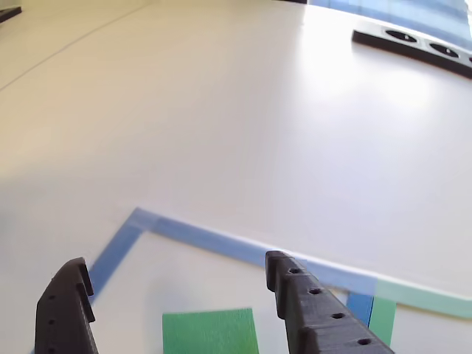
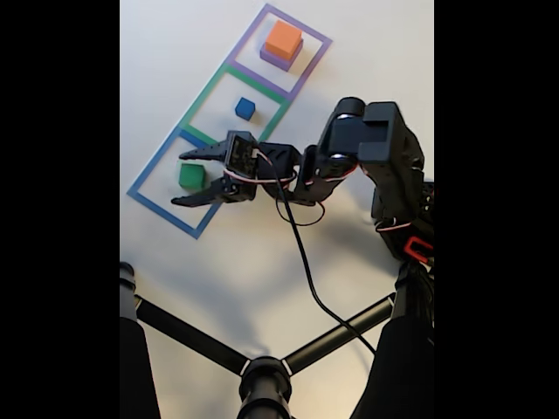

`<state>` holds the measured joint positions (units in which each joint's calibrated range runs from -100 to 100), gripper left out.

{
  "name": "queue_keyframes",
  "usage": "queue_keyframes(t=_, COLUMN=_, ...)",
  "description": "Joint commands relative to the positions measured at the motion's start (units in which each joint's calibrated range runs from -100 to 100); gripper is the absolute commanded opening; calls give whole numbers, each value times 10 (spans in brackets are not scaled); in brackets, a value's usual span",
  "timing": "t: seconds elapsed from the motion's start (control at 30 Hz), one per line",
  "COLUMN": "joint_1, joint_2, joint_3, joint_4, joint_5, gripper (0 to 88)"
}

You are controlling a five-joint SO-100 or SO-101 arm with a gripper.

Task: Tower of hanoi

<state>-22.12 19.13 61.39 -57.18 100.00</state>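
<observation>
— Four blocks in all, by my count: one green block (image 2: 191, 175) in the blue tape square (image 2: 147, 175) at the left of the fixed view; one blue cube (image 2: 244, 108) in the green tape square (image 2: 206, 87); one orange block (image 2: 284, 39) stacked on one purple block (image 2: 278, 60), far right.

— And the gripper (image 2: 187, 178)?

— Spread wide, one finger either side of the green block, touching neither; I judge it has just let go, so the next move calls for staying open and backing away.
</observation>
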Motion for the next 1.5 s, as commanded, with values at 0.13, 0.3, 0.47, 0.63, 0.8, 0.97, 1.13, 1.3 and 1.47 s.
queue_keyframes(t=0.13, joint_1=20, joint_2=-296, joint_3=38, joint_4=223, joint_5=0, gripper=184)
queue_keyframes(t=0.3, joint_1=48, joint_2=-536, joint_3=60, joint_4=501, joint_5=0, gripper=1)
queue_keyframes(t=0.47, joint_1=109, joint_2=-681, joint_3=-20, joint_4=809, joint_5=0, gripper=0)
queue_keyframes(t=0.63, joint_1=183, joint_2=-715, joint_3=-219, joint_4=1133, joint_5=0, gripper=0)
queue_keyframes(t=0.8, joint_1=259, joint_2=-695, joint_3=-417, joint_4=1378, joint_5=0, gripper=0)
queue_keyframes(t=0.97, joint_1=299, joint_2=-700, joint_3=-486, joint_4=1460, joint_5=0, gripper=0)
queue_keyframes(t=1.13, joint_1=314, joint_2=-736, joint_3=-470, joint_4=1477, joint_5=0, gripper=12)
queue_keyframes(t=1.3, joint_1=323, joint_2=-775, joint_3=-387, joint_4=1430, joint_5=0, gripper=118)
queue_keyframes(t=1.47, joint_1=350, joint_2=-827, joint_3=-235, joint_4=1323, joint_5=0, gripper=243)
